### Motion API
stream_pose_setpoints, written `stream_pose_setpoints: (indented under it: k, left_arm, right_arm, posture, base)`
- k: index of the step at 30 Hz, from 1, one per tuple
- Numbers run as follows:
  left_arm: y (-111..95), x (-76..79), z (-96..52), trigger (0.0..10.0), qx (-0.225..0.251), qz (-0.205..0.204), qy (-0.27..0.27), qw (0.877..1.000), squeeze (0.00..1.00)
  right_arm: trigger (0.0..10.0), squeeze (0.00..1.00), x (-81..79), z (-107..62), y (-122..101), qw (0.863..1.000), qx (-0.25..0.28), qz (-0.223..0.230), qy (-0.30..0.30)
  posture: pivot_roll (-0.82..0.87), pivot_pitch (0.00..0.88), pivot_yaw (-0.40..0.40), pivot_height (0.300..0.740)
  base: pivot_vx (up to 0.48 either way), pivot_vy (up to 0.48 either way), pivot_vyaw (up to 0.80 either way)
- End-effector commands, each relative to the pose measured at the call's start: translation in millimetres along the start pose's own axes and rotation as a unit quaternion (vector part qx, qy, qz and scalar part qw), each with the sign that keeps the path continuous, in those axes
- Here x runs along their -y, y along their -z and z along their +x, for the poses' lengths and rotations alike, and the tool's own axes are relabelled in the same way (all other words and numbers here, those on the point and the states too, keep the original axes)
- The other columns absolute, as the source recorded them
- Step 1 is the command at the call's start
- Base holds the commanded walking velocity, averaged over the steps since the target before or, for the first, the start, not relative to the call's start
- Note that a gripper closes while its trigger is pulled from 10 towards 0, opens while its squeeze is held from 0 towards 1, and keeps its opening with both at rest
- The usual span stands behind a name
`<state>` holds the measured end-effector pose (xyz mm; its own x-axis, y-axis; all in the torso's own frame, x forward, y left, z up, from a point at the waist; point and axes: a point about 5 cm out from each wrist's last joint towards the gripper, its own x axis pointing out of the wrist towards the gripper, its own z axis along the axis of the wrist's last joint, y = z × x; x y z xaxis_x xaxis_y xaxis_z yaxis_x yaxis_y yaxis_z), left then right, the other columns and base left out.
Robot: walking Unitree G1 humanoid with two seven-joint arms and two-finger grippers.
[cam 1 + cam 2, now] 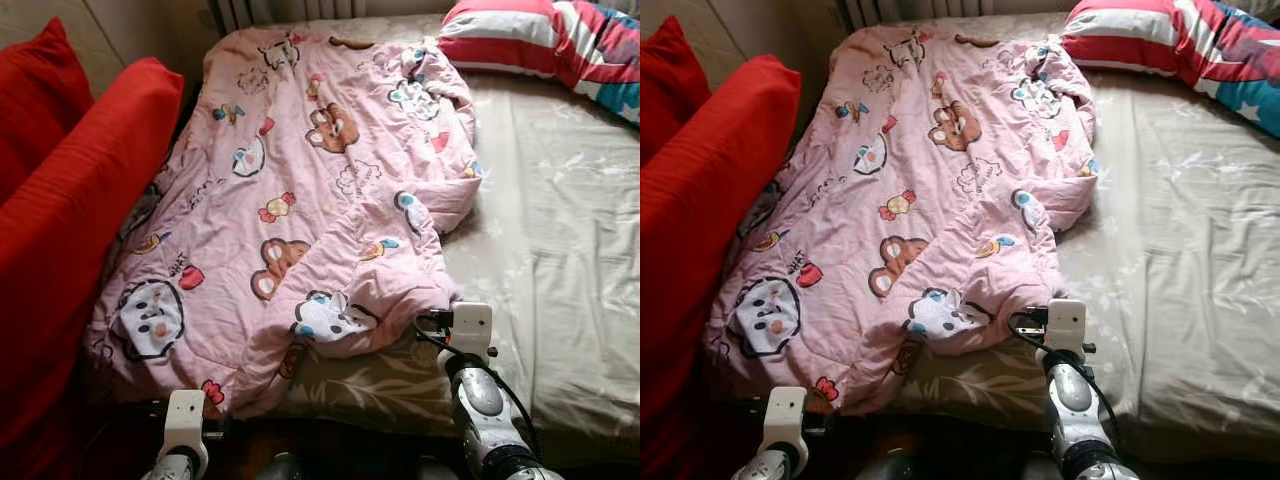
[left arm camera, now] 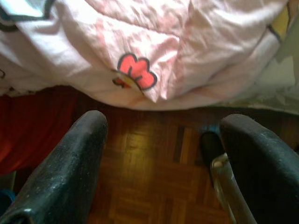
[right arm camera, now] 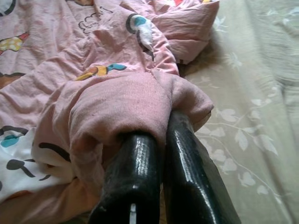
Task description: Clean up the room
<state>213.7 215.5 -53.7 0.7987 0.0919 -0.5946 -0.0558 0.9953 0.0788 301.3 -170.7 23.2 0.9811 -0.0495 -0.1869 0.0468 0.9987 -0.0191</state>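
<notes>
A pink quilt [image 1: 300, 200] printed with cartoon bears and sweets lies crumpled over the left half of the bed. Its near edge hangs over the bed's front. My right gripper [image 3: 161, 128] is shut on a fold of the quilt's near right edge [image 1: 430, 300], and the cloth bunches over both fingertips. My left gripper [image 2: 163, 126] is open, low at the bed's front left. Nothing is between its fingers [image 2: 70, 168]. It sits just below the quilt's hanging corner [image 2: 149, 79] with the red print.
The beige flowered sheet [image 1: 560, 220] is bare on the bed's right half. A red, white and blue pillow [image 1: 540, 40] lies at the head. Red cushions [image 1: 70, 230] press against the bed's left side. Wooden floor [image 2: 149, 182] lies under the left gripper.
</notes>
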Motion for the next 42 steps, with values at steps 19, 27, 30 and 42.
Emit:
stream_pose_setpoints:
  k: [19, 27, 30, 42]
  left_arm:
    - [38.8, -9.1, -15.2, 10.0, -0.084, 0.004, -0.012, 0.996, 0.00]
    - [45.1, -10.6, -18.3, 10.0, -0.098, 0.004, -0.012, 0.995, 0.00]
    - [46.2, -10.6, -18.8, 10.0, -0.100, 0.004, -0.012, 0.995, 0.00]
    - [44.8, -8.3, -17.7, 10.0, -0.098, 0.003, -0.007, 0.995, 0.00]
  right_arm:
    - [10.0, 0.00, -4.3, -2.3, 4.8, 1.000, -0.009, -0.005, 0.004]
    - [10.0, 0.00, -5.0, -2.2, 4.5, 1.000, -0.008, -0.007, 0.005]
    - [10.0, 0.00, -5.0, -2.3, 4.5, 1.000, -0.008, -0.007, 0.006]
    - [10.0, 0.00, -6.2, -2.1, 3.9, 1.000, -0.005, -0.011, 0.007]
  posture:
    - [-0.05, 0.202, 0.113, 0.740]
    - [-0.05, 0.193, 0.114, 0.740]
    - [-0.06, 0.186, 0.114, 0.740]
    - [-0.06, 0.180, 0.116, 0.740]
  base:
    - [0.000, 0.000, 0.00]
    - [-0.125, 0.000, 0.00]
    - [-0.250, 0.000, 0.00]
    - [-0.261, 0.000, 0.00]
